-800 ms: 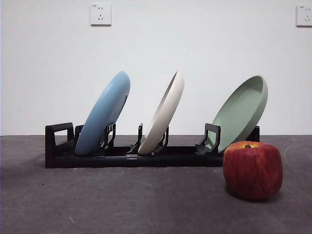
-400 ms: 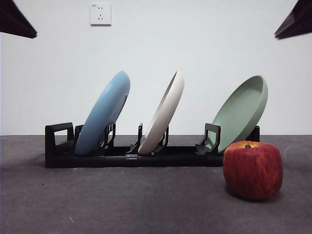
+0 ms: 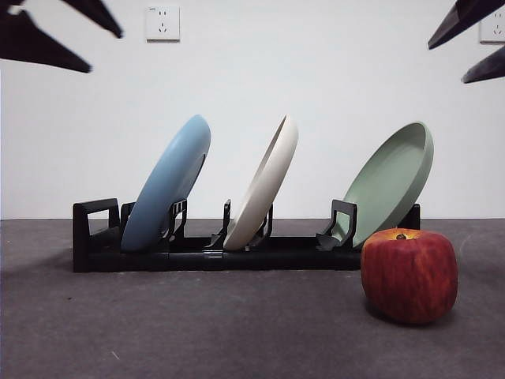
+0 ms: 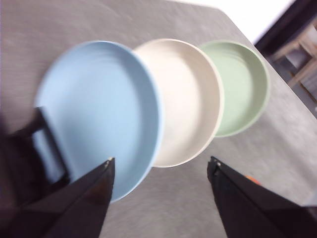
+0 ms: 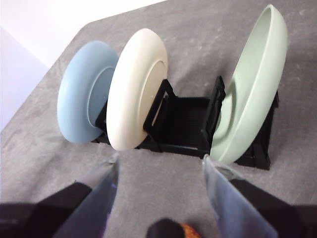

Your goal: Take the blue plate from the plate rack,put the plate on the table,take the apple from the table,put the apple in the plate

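Front view: the big round light-blue plate (image 3: 167, 183) is seen leaning in the long black plastic rack (image 3: 237, 251), beside a cream-white plate (image 3: 263, 183) and a sage-green plate (image 3: 390, 181). The red apple (image 3: 409, 275) sits on the dark grey table (image 3: 197, 328). The left gripper (image 4: 159, 167) is held part open over the blue plate. The right gripper (image 5: 159, 162) is held open above the apple, facing the rack.

Even, soft light with faint shadows on the table (image 3: 197, 332); the left wrist view is blurred.
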Available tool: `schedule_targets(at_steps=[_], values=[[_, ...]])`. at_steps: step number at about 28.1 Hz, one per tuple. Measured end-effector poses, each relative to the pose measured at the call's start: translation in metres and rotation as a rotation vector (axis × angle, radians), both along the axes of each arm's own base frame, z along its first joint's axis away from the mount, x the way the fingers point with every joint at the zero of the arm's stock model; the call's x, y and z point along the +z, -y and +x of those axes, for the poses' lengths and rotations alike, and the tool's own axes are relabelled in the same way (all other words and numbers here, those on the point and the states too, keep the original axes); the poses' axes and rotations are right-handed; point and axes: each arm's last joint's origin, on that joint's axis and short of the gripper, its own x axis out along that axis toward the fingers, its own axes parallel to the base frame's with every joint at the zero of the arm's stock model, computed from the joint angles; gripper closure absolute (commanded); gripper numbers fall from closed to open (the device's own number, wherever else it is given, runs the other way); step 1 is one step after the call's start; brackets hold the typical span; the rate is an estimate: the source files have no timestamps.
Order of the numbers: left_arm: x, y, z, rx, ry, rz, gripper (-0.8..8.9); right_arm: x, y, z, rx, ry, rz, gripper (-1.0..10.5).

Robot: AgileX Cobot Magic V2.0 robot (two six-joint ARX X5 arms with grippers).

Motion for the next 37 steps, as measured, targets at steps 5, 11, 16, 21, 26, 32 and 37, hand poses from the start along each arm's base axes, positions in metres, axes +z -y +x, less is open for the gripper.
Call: schedule_targets(at_steps=[5, 11, 16, 21, 26, 32, 37], values=[[0.009, 0.020, 0.033, -0.046, -0.073, 0.019, 5.00, 0.005, 0.000, 0.000, 0.003, 0.015, 0.001, 6.6], [0.010, 0.043, 0.072, -0.039, -0.127, 0.086, 5.01, 0.003, 0.000, -0.001, 0.003, -0.004, 0.000, 6.6], [-0.002, 0.060, 0.096, -0.056, -0.167, 0.115, 5.03, 0.002, 0.000, -0.001, 0.003, -0.019, -0.001, 6.6], [-0.019, 0.071, 0.105, -0.047, -0.201, 0.162, 5.04, 0.001, 0.000, -0.002, 0.003, -0.026, -0.002, 6.6], [-0.019, 0.074, 0.106, -0.033, -0.182, 0.179, 6.18, 0.001, 0.000, -0.002, 0.003, -0.028, -0.002, 6.6], [-0.020, 0.074, 0.107, -0.041, -0.177, 0.186, 6.26, 0.001, 0.000, -0.002, 0.003, -0.029, -0.002, 6.6], [-0.030, 0.079, 0.111, -0.060, -0.201, 0.196, 6.31, 0.001, 0.000, -0.002, 0.003, -0.033, -0.003, 6.6]])
